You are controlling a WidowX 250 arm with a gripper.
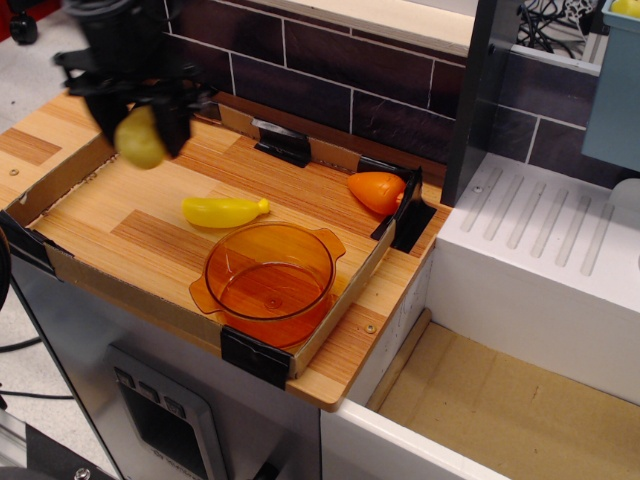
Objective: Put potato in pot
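My black gripper [142, 130] is shut on the small yellow-green potato [139, 138] and holds it in the air above the far left part of the wooden tray. The wide translucent orange pot [270, 278] stands empty at the tray's front right, well to the right of and below the gripper.
A long yellow banana-like toy [224, 211] lies on the tray [130, 230] between gripper and pot. An orange cone-shaped toy [376, 190] sits at the tray's back right corner. A dark brick wall stands behind; a white sink unit [545, 260] is to the right.
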